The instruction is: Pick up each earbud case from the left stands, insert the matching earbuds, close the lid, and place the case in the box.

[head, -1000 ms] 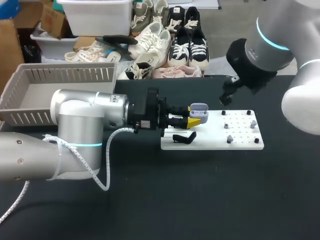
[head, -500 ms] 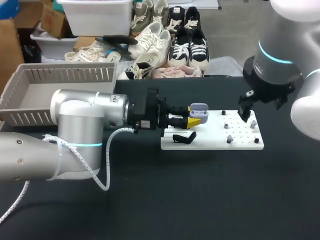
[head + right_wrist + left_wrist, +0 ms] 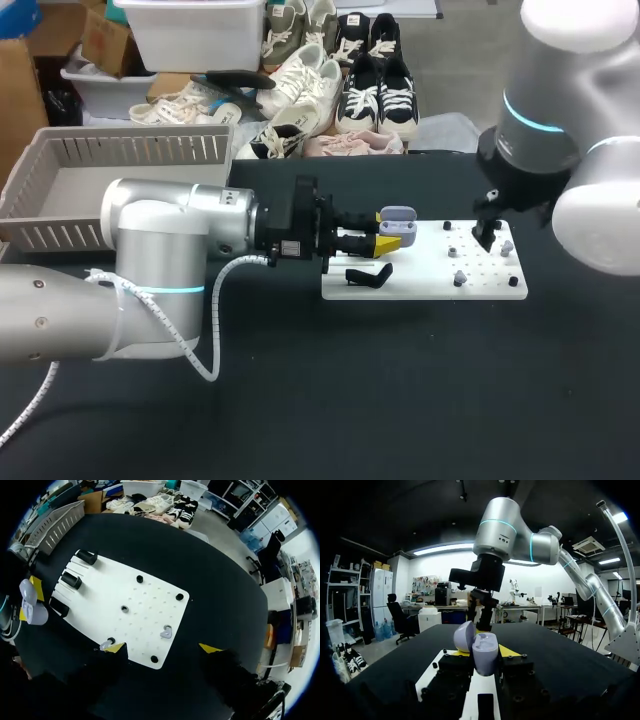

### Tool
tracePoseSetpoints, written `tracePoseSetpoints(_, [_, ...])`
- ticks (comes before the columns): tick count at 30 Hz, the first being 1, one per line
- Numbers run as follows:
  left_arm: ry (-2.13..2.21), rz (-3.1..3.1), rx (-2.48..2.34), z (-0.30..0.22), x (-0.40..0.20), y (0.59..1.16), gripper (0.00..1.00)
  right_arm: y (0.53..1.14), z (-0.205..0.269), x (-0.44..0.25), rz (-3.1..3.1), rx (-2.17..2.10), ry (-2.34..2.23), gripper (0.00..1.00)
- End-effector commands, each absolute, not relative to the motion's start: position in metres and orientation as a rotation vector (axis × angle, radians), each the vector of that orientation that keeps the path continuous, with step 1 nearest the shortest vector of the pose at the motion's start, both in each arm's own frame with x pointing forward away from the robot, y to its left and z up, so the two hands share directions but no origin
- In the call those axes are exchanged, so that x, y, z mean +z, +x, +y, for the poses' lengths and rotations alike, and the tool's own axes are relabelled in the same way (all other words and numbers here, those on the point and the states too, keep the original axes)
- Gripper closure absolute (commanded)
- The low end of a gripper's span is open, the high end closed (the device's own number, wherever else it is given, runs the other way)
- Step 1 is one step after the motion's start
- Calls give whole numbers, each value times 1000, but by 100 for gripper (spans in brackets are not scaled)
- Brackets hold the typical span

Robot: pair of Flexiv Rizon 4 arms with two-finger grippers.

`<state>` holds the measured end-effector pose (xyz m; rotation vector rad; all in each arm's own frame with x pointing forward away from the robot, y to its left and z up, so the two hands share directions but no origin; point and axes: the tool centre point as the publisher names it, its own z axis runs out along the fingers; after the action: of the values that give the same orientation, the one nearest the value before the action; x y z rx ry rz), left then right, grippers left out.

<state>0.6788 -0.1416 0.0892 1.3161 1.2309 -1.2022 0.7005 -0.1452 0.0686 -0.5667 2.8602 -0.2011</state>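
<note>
The left gripper (image 3: 388,241) is closed on the case (image 3: 398,215), holding it from both sides at the left edge of the board (image 3: 420,287), with the lid swung open and the sockets showing bare in the left wrist view. The right gripper (image 3: 488,232) hangs over the board's right end with its fingers wide and nothing between them. In its own wrist view one earbud (image 3: 166,631) lies on the board just ahead of the gap, and a second earbud (image 3: 106,644) lies beside one yellow tip. By my reading the pickup and lid opening are done for this case. Both earbuds are not yet fetched and seated, and closing the lid and carrying the case to the box (image 3: 60,190) at the table's far left corner remain. No case shows in the box, and the black stands (image 3: 71,580) at the board's left edge look bare.
</note>
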Motion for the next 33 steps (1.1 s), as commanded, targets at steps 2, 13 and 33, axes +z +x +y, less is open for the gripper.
tracePoseSetpoints(2, [1316, 1232, -1201, -142, 89, 679, 100, 709, -145, 57, 2873, -210, -570, 55])
tracePoseSetpoints(13, [1316, 1232, -1201, -142, 89, 679, 100, 714, -149, 42, 2887, -218, -556, 53])
tracePoseSetpoints(33, [1316, 1232, -1201, -142, 89, 679, 100, 718, -150, 30, 2905, -224, -551, 57])
